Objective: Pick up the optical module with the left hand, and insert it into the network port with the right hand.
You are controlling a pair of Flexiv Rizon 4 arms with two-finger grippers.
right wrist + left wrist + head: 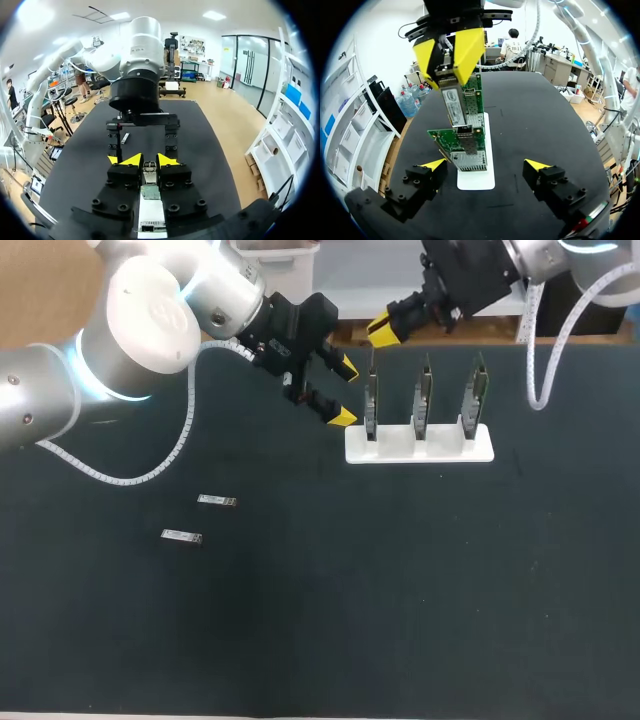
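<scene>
My right gripper is shut on a silver optical module, which hangs tilted above the leftmost green network card. The module's lower end meets the metal port cage on that card. In the right wrist view the module sits between the yellow fingertips of the right gripper. My left gripper stands open and holds nothing, just left of the rack. Seen from its own wrist, the left gripper faces the card and the right gripper's fingers.
A white rack holds three upright network cards at the table's back middle. Two spare optical modules lie on the dark mat at the left. A white cable loops down from the left arm onto the table.
</scene>
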